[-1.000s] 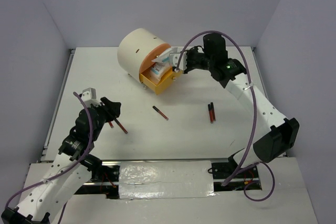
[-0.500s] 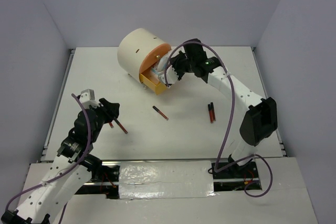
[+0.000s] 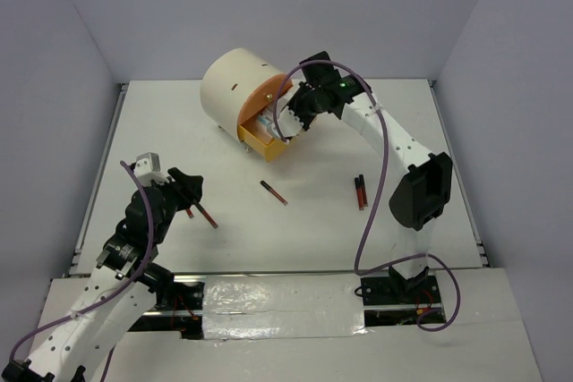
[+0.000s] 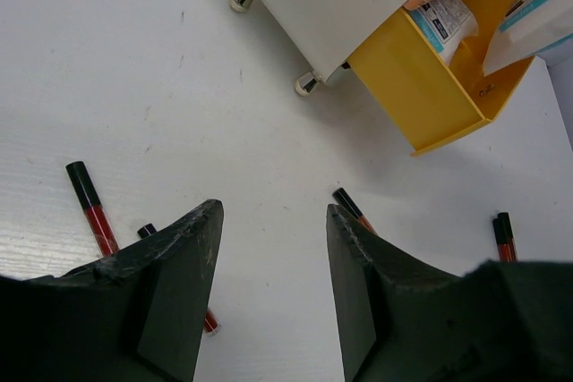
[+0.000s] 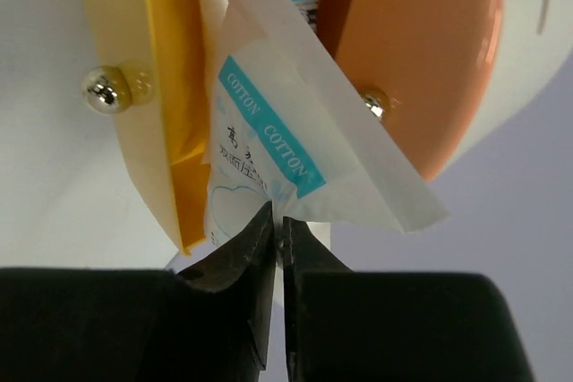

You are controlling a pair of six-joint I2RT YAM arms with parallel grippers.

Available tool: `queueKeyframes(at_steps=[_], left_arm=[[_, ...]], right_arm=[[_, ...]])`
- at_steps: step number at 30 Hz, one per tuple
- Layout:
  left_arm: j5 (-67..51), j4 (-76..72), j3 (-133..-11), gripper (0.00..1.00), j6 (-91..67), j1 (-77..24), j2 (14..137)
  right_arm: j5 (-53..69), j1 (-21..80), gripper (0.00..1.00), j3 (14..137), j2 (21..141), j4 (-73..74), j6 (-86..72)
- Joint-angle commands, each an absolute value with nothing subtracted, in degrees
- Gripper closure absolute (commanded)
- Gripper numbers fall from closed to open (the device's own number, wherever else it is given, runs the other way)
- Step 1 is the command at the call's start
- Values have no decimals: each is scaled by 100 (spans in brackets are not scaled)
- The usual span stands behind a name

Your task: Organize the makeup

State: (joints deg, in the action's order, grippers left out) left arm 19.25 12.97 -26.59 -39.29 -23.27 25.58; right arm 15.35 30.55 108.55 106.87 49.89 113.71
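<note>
Black fingers of the right gripper (image 5: 277, 221) stand almost together, with only a thin slit between them, and they pinch the lower edge of a cotton packet (image 5: 269, 140). This packet is clear and white with a blue band. It stands tilted over the open yellow drawer (image 5: 166, 87) of the cream chest (image 3: 228, 87), just in front of the chest's orange front (image 5: 412, 60). A second packet (image 4: 443, 20) with blue print lies inside the same drawer, deeper toward the chest. The drawer is pulled out from the lower part of the chest, and a small metal knob (image 5: 106, 89) sits on its face.

On the near-left side of the chest and well apart from it, the left gripper (image 4: 273, 212) hangs over the white surface (image 3: 313, 221) with its fingers spread wide and nothing between them.

In front of the chest, a single stick (image 3: 273, 191) in black and red lies alone on the surface. A pair of sticks (image 3: 360, 191) lies side by side to the near-right of the chest. Two sticks (image 3: 204, 214) more rest to the near-left of the chest, just beside the left gripper, one partly hidden under a finger in the left wrist view.
</note>
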Motion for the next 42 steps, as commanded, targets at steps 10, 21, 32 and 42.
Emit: queueKeyframes(at_steps=[10,21,32,42], left_arm=[[2013,1178,-2777,38,-3938,-2294,2461],[2065,1213,-2760,37,-3955,-2294,2426],[2021,1116,-2769,37,-3911,-2294,2566],[1960,1063,-2760,37,-3938,-2294,2654]], right_arm=[[1380,3226,65,11162,11057,5414,11936],[2275,3234,52,11935,11048,4773,10014],[2857,3182,95,11998,11338,5853,8095],[2848,3190,95,11346,11443,5036,7313]])
